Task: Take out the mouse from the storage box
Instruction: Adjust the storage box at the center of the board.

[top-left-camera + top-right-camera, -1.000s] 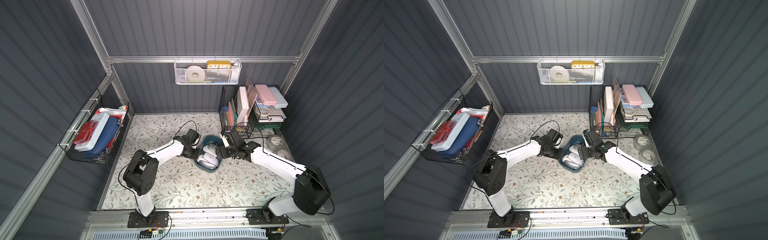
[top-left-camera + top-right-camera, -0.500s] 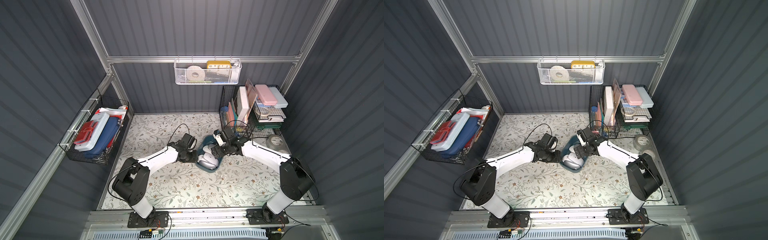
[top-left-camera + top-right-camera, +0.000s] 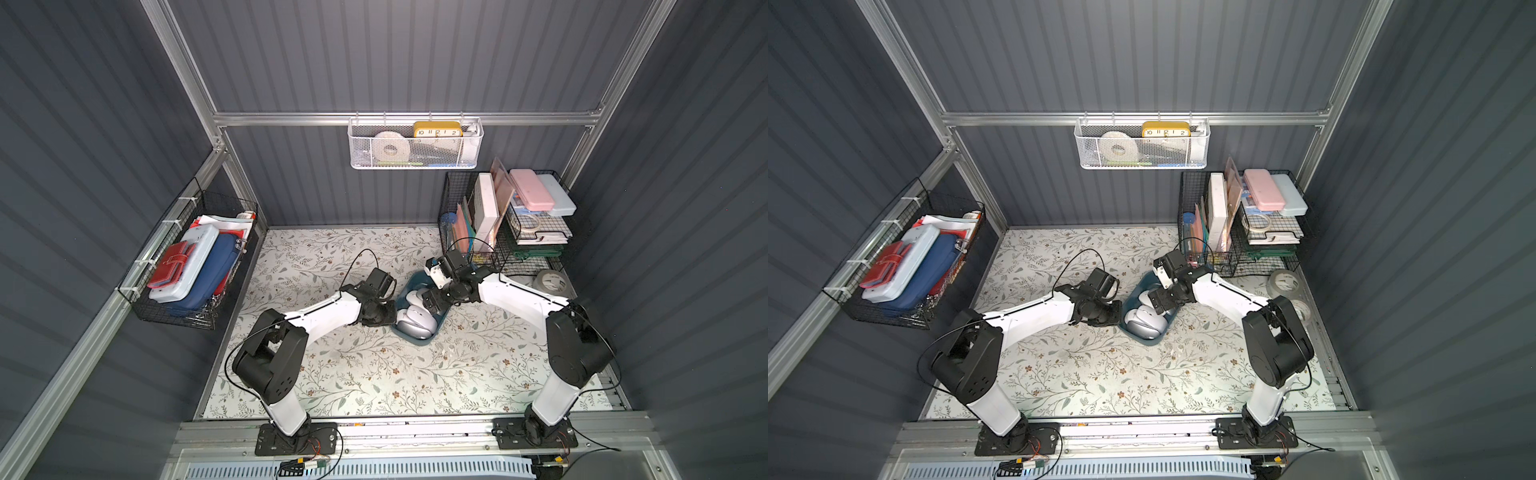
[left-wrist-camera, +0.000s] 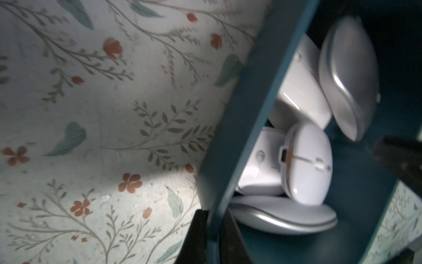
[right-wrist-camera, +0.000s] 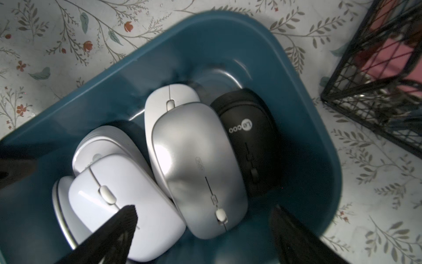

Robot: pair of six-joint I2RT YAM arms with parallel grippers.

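A: Overhead, in both top views, where is the shallow dark teal plastic storage box (image 3: 415,336) (image 3: 1148,340)?
B: On the floral tabletop (image 3: 374,374), between the two arms, with mice (image 3: 415,321) inside.
A: And the left wrist view?
B: The left gripper (image 4: 212,219) is pinched tight on the box's side wall.
A: The right wrist view?
B: The right gripper (image 5: 203,212) hangs spread wide over a silver-grey oval plastic mouse (image 5: 196,164), apparently clear of it, though blur obscures that.

Ribbed grey walls (image 3: 415,62) are standing around the jaws on three sides. A flowered sheet (image 3: 374,365) is lying under them, catching pale light. A white mesh basket (image 3: 365,153) is hanging well beyond them. A black wire rack (image 3: 451,199) is standing near the right jaws, and a black wire basket (image 3: 183,316) is hanging well apart from the left jaws.
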